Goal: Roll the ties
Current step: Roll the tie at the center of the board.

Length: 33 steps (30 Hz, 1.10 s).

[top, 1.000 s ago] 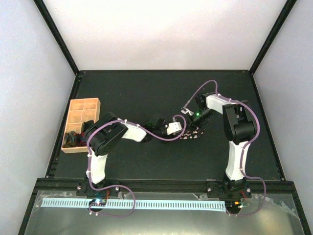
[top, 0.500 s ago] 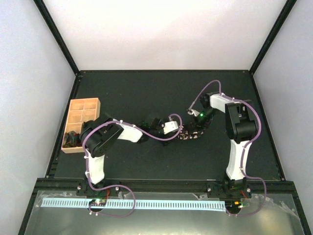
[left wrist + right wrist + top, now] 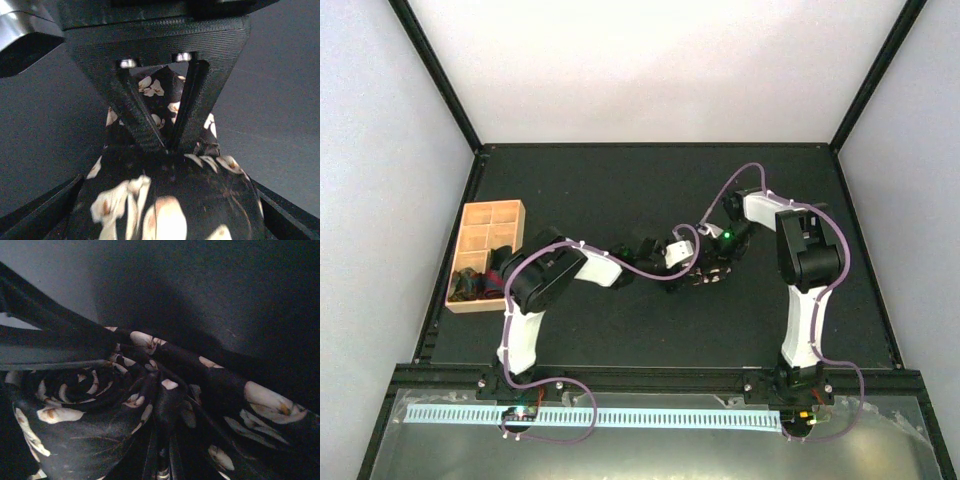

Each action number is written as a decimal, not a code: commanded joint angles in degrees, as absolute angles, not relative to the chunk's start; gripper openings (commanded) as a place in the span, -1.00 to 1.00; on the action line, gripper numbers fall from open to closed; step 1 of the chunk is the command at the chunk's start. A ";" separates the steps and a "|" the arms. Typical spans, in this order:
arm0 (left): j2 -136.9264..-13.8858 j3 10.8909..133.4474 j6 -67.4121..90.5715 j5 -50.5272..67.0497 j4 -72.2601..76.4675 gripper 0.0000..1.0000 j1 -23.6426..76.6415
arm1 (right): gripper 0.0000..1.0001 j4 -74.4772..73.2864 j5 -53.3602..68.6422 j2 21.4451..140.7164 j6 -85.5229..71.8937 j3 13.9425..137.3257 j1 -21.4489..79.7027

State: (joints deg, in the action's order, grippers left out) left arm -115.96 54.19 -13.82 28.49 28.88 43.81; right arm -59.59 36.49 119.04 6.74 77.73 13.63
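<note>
The tie (image 3: 708,276), dark with pale flower speckles, lies partly rolled on the black table between both arms. In the left wrist view the roll (image 3: 170,195) fills the space between my left gripper's (image 3: 167,222) wide-open fingers (image 3: 45,212). They stand on either side of the roll without squeezing it. My right gripper (image 3: 167,146) comes in from the far side and is shut on the tie's fabric. In the right wrist view the spiral end of the roll (image 3: 82,385) shows at left, and gathered fabric runs into my right gripper (image 3: 165,460).
A tan wooden compartment tray (image 3: 478,222) sits at the table's left edge, with dark rolled fabric (image 3: 470,286) in its near compartments. Purple cables (image 3: 650,275) loop along both arms. Black frame posts border the table.
My left gripper has opened wide; it drew back to the left, then came forward so its fingers straddle the roll. The right gripper stayed shut on the tie, shifting slightly.
</note>
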 commanded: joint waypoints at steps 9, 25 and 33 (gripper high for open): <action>-115.23 51.45 -18.50 22.70 23.86 0.06 44.21 | -0.85 -54.96 34.76 125.02 8.95 84.35 15.31; -116.16 51.77 -23.25 18.05 15.79 -0.07 44.39 | 0.06 -61.81 51.71 116.70 9.06 80.76 13.69; -116.16 51.77 -23.05 18.10 15.47 -0.06 44.38 | -0.13 -60.93 49.30 118.23 9.63 81.10 15.11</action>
